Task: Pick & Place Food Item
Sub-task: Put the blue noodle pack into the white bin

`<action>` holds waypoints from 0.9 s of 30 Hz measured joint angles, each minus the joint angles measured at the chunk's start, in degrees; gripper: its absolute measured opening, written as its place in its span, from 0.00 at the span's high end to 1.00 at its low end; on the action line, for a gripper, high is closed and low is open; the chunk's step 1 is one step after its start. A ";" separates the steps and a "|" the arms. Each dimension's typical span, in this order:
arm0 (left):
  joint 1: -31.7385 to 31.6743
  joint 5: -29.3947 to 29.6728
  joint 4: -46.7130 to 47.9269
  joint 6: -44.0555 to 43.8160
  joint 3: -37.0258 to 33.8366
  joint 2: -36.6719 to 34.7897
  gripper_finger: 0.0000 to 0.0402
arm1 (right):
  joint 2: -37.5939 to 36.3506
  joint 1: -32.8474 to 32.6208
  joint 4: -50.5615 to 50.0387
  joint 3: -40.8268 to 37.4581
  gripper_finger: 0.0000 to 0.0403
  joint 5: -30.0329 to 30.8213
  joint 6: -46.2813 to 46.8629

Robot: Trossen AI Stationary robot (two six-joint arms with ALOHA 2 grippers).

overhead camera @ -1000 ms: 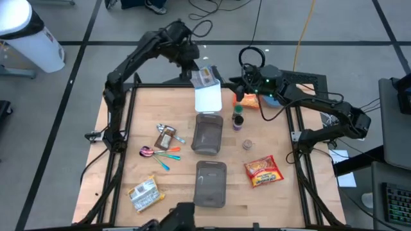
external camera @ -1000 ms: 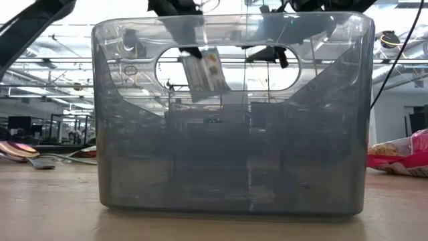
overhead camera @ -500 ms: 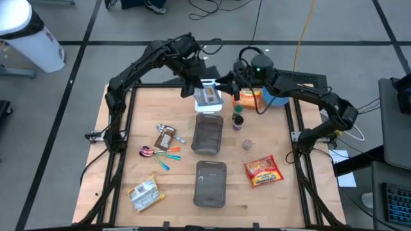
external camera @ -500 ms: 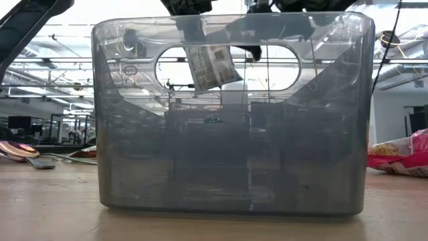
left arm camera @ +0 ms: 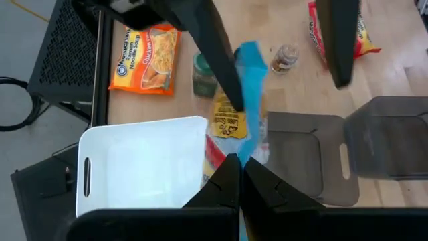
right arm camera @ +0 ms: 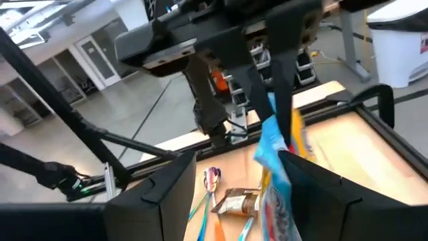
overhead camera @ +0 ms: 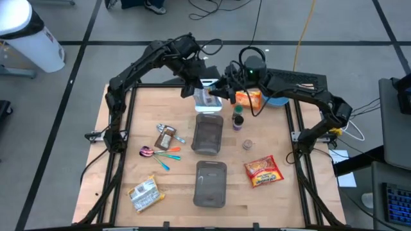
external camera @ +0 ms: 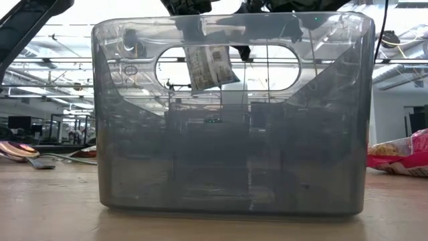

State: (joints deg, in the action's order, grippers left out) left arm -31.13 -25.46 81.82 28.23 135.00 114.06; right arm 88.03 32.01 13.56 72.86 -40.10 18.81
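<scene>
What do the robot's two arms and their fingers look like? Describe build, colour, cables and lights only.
Both arms are black, built of slim jointed links. The left arm and right arm each end in two flat, dark, tapering fingers. A black cable loops beside the right arm's wrist, where a small green light glows. No lettering is readable on either.

We see the food packet (overhead camera: pixel 207 94), a flat blue, yellow and white pouch, hanging upright in the air above the white bin (overhead camera: pixel 209 104) at the far edge of the worktop (overhead camera: pixel 154 109), pinched by its top edge.
</scene>
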 joint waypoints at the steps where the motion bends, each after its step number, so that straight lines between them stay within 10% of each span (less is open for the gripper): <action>1: 0.14 0.00 -0.16 0.00 0.00 0.00 1.00 | -0.01 -0.22 0.02 0.00 0.50 0.82 -0.01; 27: 4.21 -1.72 0.19 -3.27 0.00 0.00 1.00 | 8.58 -0.40 -33.67 25.43 0.50 -6.59 -14.96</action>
State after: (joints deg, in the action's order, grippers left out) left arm -26.92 -27.18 82.01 24.96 135.00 114.06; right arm 96.61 31.61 -20.10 98.29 -46.69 3.85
